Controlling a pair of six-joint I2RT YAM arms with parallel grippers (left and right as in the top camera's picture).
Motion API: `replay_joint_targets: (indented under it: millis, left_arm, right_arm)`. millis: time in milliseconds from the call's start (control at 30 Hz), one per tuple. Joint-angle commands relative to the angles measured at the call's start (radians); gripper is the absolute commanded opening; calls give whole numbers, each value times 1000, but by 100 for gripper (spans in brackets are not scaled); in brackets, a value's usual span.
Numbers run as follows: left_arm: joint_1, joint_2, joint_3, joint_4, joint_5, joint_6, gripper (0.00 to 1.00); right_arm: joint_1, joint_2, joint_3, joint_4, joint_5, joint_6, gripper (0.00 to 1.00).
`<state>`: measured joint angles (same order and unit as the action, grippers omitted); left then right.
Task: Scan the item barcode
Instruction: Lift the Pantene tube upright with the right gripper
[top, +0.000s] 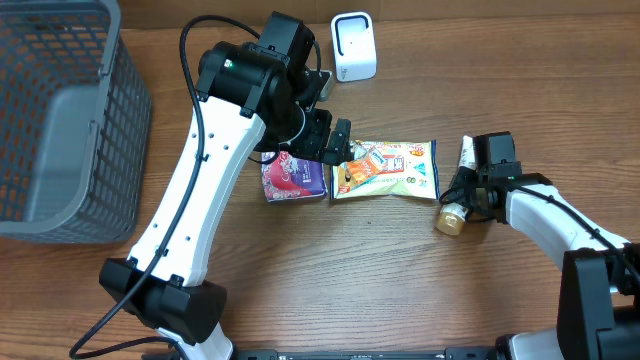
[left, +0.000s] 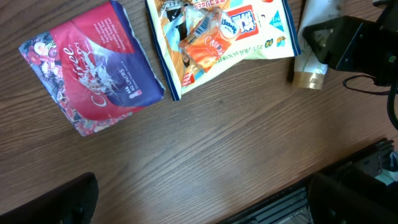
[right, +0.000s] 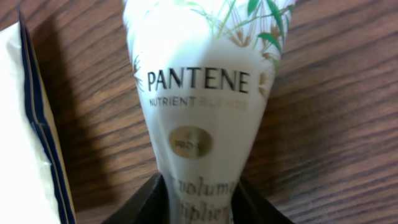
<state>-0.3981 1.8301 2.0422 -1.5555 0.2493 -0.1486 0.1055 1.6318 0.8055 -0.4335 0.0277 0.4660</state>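
A white Pantene tube (right: 205, 93) with a gold cap (top: 451, 219) lies on the wooden table at the right. My right gripper (right: 202, 202) straddles it, and both dark fingers press against the tube's sides near the cap end. From overhead, the right gripper (top: 478, 190) covers the tube's middle. My left gripper (top: 335, 140) hangs open above the table between two packets, with nothing between its fingers (left: 62, 202). A white scanner (top: 353, 46) stands at the back of the table.
A colourful snack packet (top: 390, 170) lies just left of the tube, its edge (right: 25, 155) close to the right gripper. A red and purple packet (top: 293, 176) lies further left. A grey mesh basket (top: 60, 120) fills the far left.
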Motion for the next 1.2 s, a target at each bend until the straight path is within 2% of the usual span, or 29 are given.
replay_joint_targets:
  millis: [0,100,233,367,533,767,867,1167]
  left_arm:
    - [-1,2,-3,1,-6,22,100]
    - [-1,2,-3,1,-6,22,100]
    - [-1,2,-3,1,-6,22,100]
    - [-1,2,-3,1,-6,22,100]
    - [-1,2,-3,1,-6,22,100]
    - [-1,2,-3,1,-6,22,100]
    - [-1,2,-3,1,-6,22,100]
    - [-1,2,-3,1,-6,22,100]
  right_arm:
    - [-3,11,-8,10,24,7,30]
    - [-3,10,3,6,23,7,29]
    - [-3,10,61,-85,23,26,11]
    - [-3,10,136,-186,13,25,4]
    - [-3,9,173,-238,-162,25,4]
    - [-3,8,174,-219,-160,25,4]
    - [-3,8,193,-219,-100,18,4]
    - [4,9,394,-238,-77,-74,4]
